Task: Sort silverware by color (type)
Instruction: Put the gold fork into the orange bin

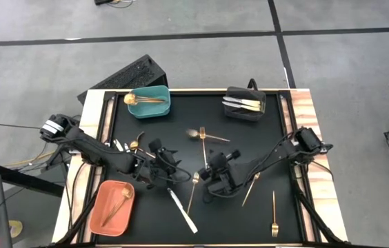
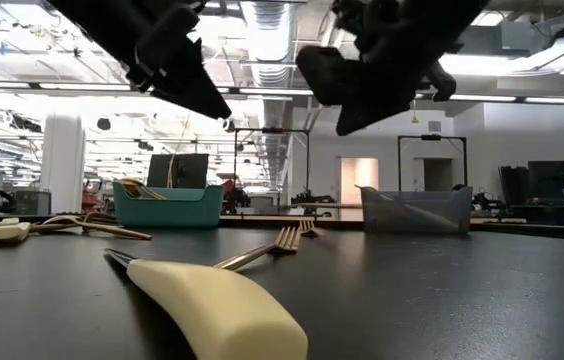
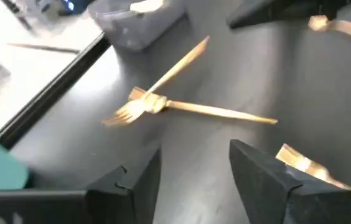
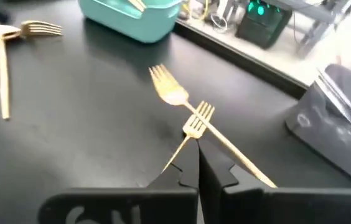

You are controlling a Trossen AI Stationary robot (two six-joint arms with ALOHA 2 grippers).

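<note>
While both arms reach in over the black table [image 1: 263,145], three bins sit on it: a teal bin [image 1: 148,102] at the far left holding gold pieces, a black bin [image 1: 245,104] at the far right holding silver-white pieces, and an orange bin [image 1: 112,207] at the near left with one gold piece. Left gripper [image 1: 169,167] hovers mid-table, fingers spread apart, nothing between them. Right gripper [image 1: 212,180] hovers just beside it, fingers pressed together, nothing gripped. Loose silverware lies scattered: a white-handled knife [image 1: 182,211] near the front edge, two crossed gold forks [image 1: 204,137] at centre, a gold fork [image 1: 192,191] between the grippers, another gold fork [image 1: 274,215] at the near right.
</note>
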